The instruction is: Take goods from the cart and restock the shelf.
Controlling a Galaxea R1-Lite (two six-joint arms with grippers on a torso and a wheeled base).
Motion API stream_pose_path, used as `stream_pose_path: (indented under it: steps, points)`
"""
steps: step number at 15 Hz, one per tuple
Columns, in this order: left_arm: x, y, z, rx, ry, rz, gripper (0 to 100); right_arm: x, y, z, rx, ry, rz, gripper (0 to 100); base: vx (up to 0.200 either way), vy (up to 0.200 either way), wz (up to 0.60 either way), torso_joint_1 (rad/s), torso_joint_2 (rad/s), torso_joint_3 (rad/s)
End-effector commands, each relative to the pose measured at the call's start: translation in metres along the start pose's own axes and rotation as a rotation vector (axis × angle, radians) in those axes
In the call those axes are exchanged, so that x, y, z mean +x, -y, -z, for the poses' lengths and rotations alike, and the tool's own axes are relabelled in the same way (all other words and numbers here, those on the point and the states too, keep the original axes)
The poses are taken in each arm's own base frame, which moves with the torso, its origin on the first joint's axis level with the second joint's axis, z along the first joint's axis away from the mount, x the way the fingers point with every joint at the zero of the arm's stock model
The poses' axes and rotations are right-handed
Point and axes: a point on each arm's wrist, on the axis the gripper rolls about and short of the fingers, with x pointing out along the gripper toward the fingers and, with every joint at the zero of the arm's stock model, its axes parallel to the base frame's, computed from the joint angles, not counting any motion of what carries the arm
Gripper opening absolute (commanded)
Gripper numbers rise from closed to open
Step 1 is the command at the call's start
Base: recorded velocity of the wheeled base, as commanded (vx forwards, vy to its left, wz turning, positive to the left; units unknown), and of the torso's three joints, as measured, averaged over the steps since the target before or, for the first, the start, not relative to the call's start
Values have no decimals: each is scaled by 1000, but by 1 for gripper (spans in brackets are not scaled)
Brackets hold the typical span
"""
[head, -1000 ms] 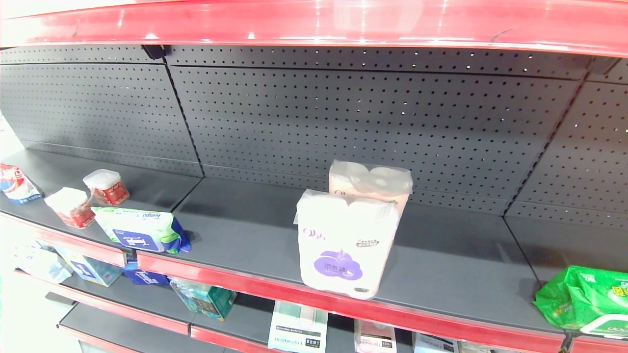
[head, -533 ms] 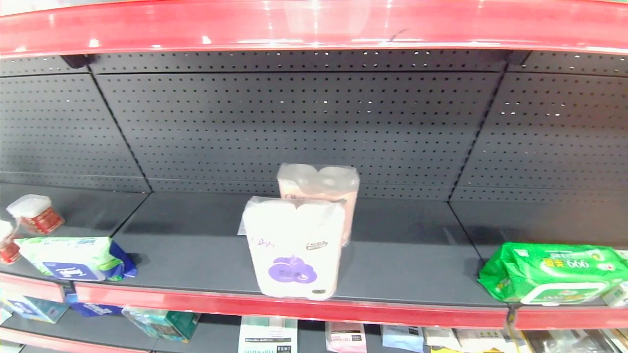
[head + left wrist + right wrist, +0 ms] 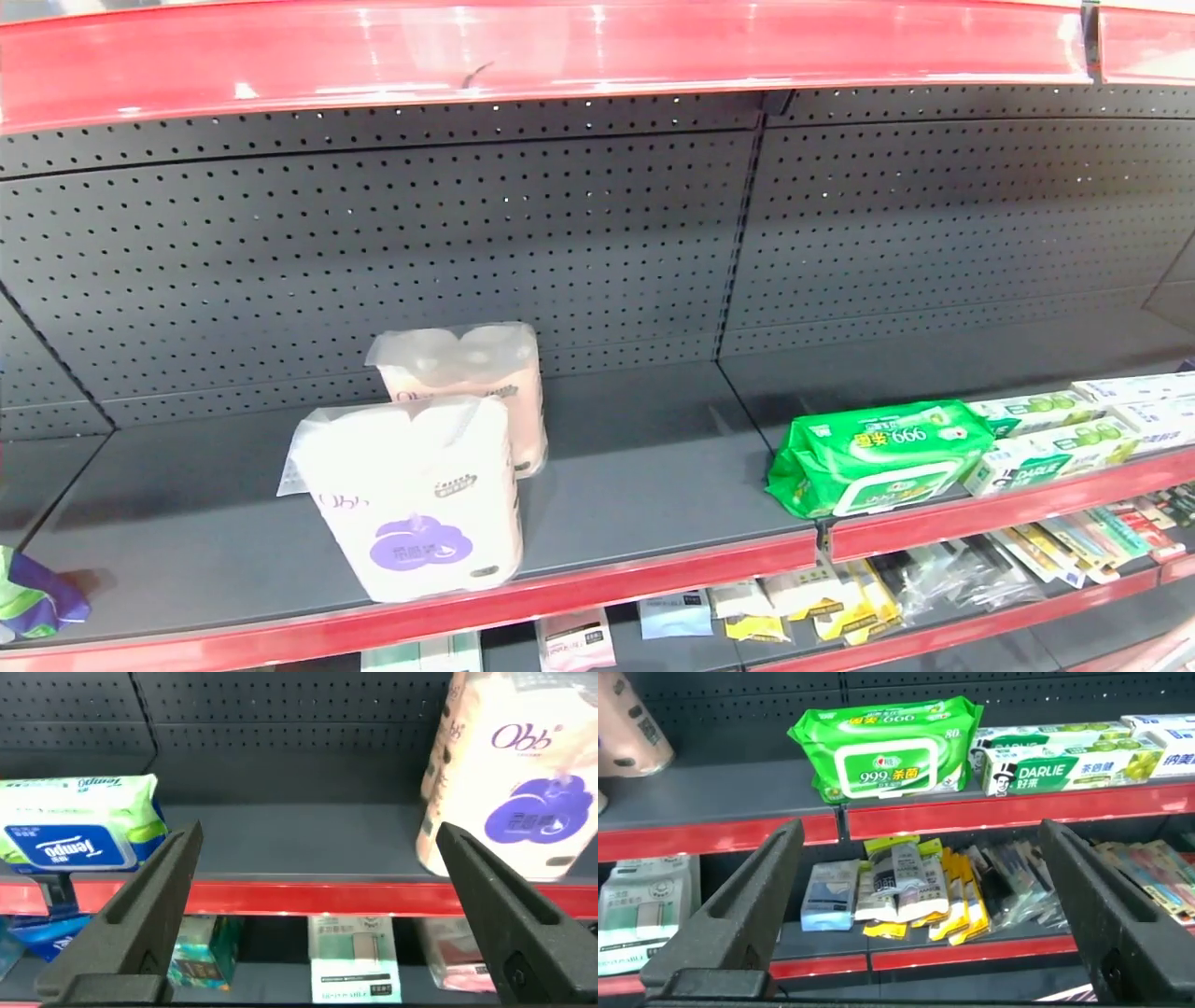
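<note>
Overhead light glares off the red shelf rail (image 3: 560, 56) at top; soft shadow pools left of the white tissue pack (image 3: 415, 495); shelf lines bow near the edges.

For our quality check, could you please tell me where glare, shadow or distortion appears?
Head view: white glare patches on the glossy red upper shelf edge, which looks bowed. Left wrist view: the white plastic-wrapped tissue roll pack is brightly lit. Right wrist view: the lower shelf under the green plastic wipes pack is dimmer.
</note>
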Motion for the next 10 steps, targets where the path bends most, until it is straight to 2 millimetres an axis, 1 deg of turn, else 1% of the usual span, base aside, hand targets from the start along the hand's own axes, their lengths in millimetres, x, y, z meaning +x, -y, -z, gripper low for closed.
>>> stream_pose_path:
  steps: [1,2,3,4,5,6,7,8,10]
  points:
    - [-3,0,-9,4,31,-3,100,0,0,0,0,-1,-1,100,0,0,0,0,0,0]
    - [-11,-2,-58,-50,120,-12,100,0,0,0,1,-1,-1,100,0,0,0,0,0,0]
    - [5,-3,-110,-185,85,-44,100,0,0,0,1,-1,-3,100,0,0,0,0,0,0]
    - [20,-5,-138,-202,61,-93,100,0,0,0,1,-1,-3,100,0,0,0,0,0,0]
    - [41,-7,-145,-186,-14,-188,100,0,0,0,1,-1,-3,100,0,0,0,0,0,0]
    - [59,-9,-140,-159,-108,-262,100,0,0,0,1,-1,-3,100,0,0,0,0,0,0]
    - [82,-11,-130,-144,-233,-310,100,0,0,0,1,-1,-3,100,0,0,0,0,0,0]
    - [101,-12,-120,-132,-336,-314,100,0,0,0,1,-1,-3,100,0,0,0,0,0,0]
    - [129,-13,-103,-124,-501,-289,100,0,0,0,1,-1,-3,100,0,0,0,0,0,0]
